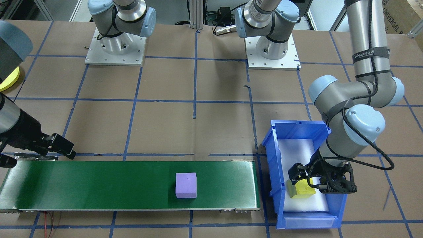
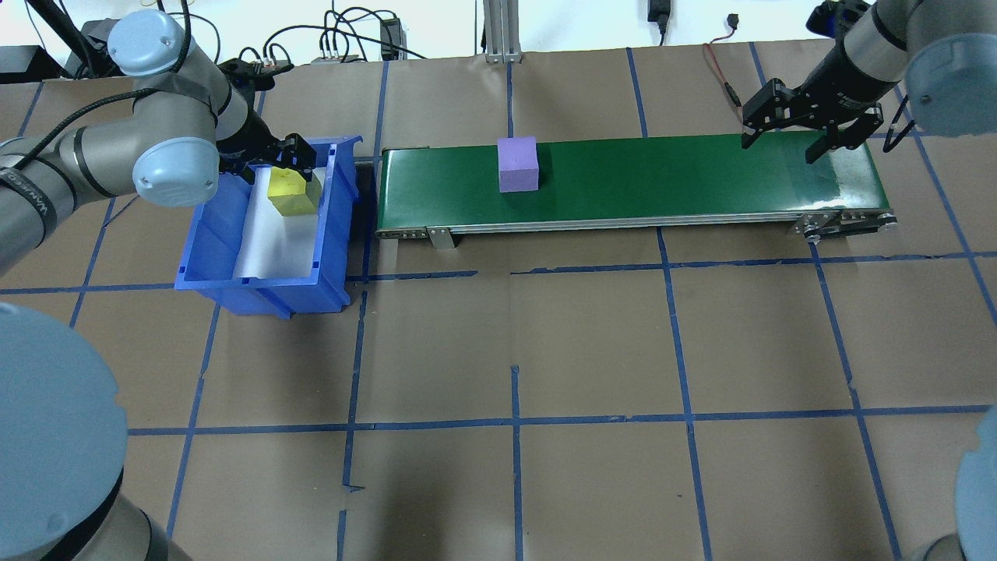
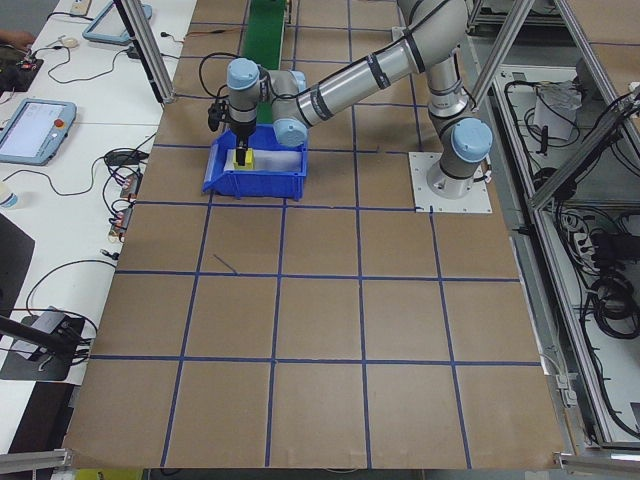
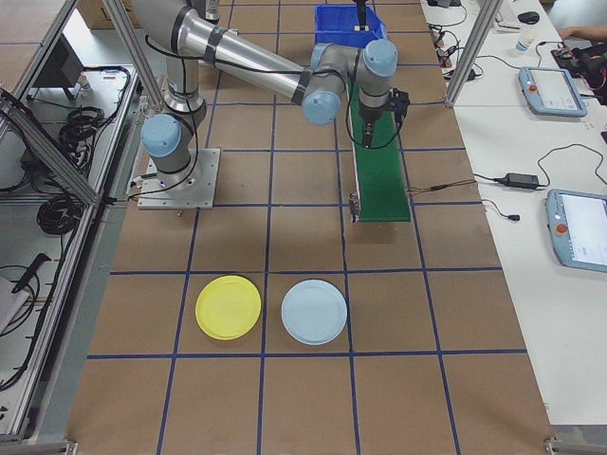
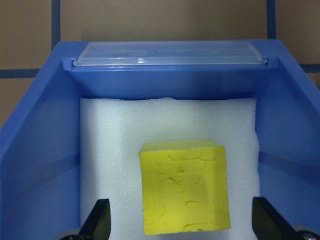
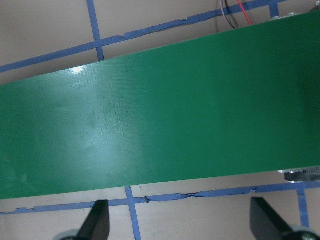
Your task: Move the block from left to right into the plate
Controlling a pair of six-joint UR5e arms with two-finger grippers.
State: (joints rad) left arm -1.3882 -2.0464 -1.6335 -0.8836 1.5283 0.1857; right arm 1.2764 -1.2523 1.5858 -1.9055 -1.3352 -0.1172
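From my remote station I see the left gripper closest, above the blue bin. Its fingers are spread wide above the yellow block, which lies on the white foam — I see a gap on each side, so nothing is gripped. In the overhead view the left gripper is at the far end of the bin, over the yellow block.

Beside the bin is the green conveyor belt. A purple block sits on it, nearer to the bin end. At the other end the right gripper hangs above the belt, jaws wide apart and empty.

Further away — well apart from the belt — the yellow plate lies on the table, just beside a pale blue plate. Both carry nothing.
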